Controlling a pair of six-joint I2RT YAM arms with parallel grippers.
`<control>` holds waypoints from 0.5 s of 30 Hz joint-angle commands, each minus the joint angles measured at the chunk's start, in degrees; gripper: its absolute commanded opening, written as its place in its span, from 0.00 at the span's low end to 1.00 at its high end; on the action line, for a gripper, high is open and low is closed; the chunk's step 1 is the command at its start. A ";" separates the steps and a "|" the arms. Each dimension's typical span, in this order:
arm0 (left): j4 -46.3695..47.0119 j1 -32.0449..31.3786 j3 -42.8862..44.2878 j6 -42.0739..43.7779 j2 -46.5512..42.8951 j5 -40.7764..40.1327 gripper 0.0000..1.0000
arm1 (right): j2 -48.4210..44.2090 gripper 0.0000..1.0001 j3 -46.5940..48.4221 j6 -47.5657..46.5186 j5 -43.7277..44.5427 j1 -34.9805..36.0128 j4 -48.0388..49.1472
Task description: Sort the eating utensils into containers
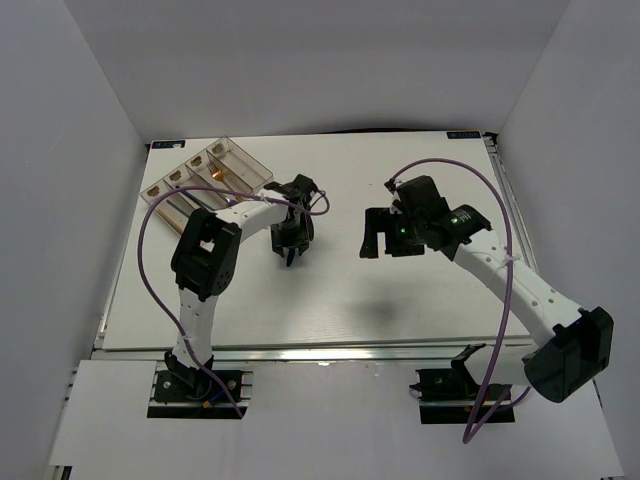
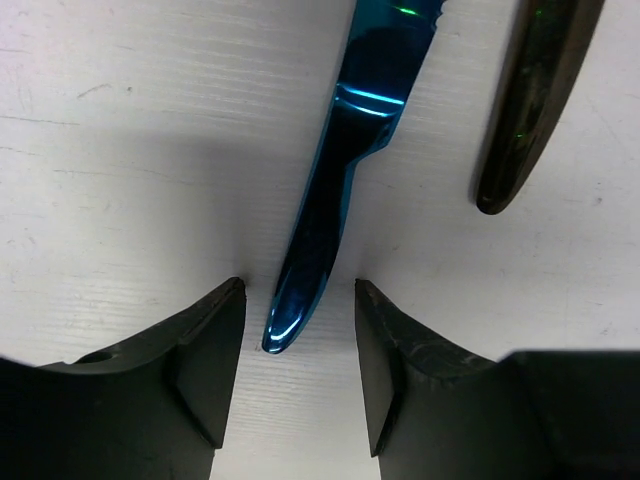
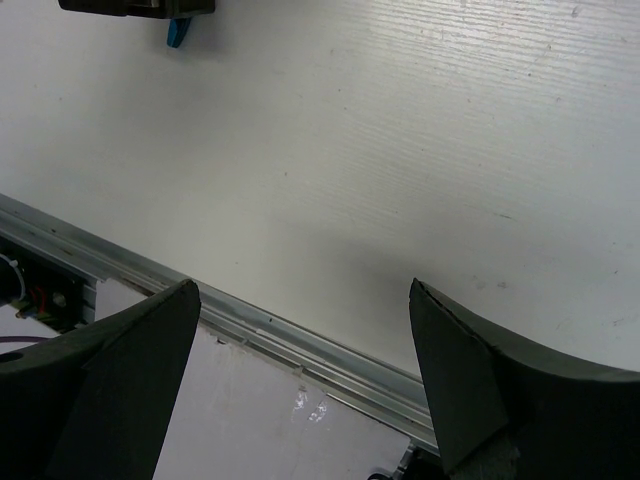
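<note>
A shiny blue knife (image 2: 340,180) lies on the white table, its handle end pointing at my left gripper (image 2: 300,330). The jaws stand apart on either side of the handle tip, with a gap on both sides. A dark iridescent utensil handle (image 2: 530,100) lies to the right of the knife. In the top view the left gripper (image 1: 290,245) points down at the table's middle, the knife's handle end showing between its fingers. The clear organiser tray (image 1: 232,152) sits at the far left, with something gold (image 1: 215,170) in one compartment. My right gripper (image 3: 300,330) hangs open and empty above the table.
In the right wrist view the table's metal front rail (image 3: 300,350) runs under the right gripper, and the knife's blue tip (image 3: 177,33) shows below the left gripper at the top. White walls enclose the table on three sides.
</note>
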 commanded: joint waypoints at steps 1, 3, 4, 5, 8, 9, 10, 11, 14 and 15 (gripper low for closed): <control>2.24 -1.08 -1.91 -0.29 0.25 0.35 0.58 | -1.65 0.89 -0.13 -1.27 0.49 -0.40 -0.70; 2.77 -1.17 -2.09 -0.38 0.78 0.97 0.55 | -1.64 0.89 0.04 -1.45 0.49 -0.49 -0.88; 3.03 -1.17 -2.17 0.05 1.04 1.23 0.53 | -1.56 0.89 0.13 -1.45 0.40 -0.49 -0.88; 3.21 -1.25 -2.09 0.49 1.30 1.41 0.52 | -1.64 0.89 0.22 -1.53 0.49 -0.58 -0.88; 2.33 -1.25 -1.65 1.73 2.62 1.32 0.50 | -1.73 0.89 0.22 -1.80 0.40 -0.58 -0.88; 1.98 -1.25 -1.56 1.90 2.80 0.71 0.50 | -1.82 0.89 0.04 -1.80 0.32 -0.67 -0.88; 1.81 -1.25 -1.82 1.90 2.63 0.53 0.50 | -1.91 0.89 0.04 -1.80 0.32 -0.58 -0.88; 1.72 -1.25 -1.91 1.82 2.28 0.36 0.51 | -2.08 0.89 -0.13 -1.80 0.23 -0.67 -0.79; 1.28 -1.95 -1.74 1.20 -0.53 0.27 0.67 | -2.26 0.89 -1.10 -1.71 -0.38 -0.67 -0.01; 0.76 -2.22 -1.39 0.77 -1.50 0.27 0.76 | -2.17 0.89 -1.53 -1.62 -0.47 -0.75 0.26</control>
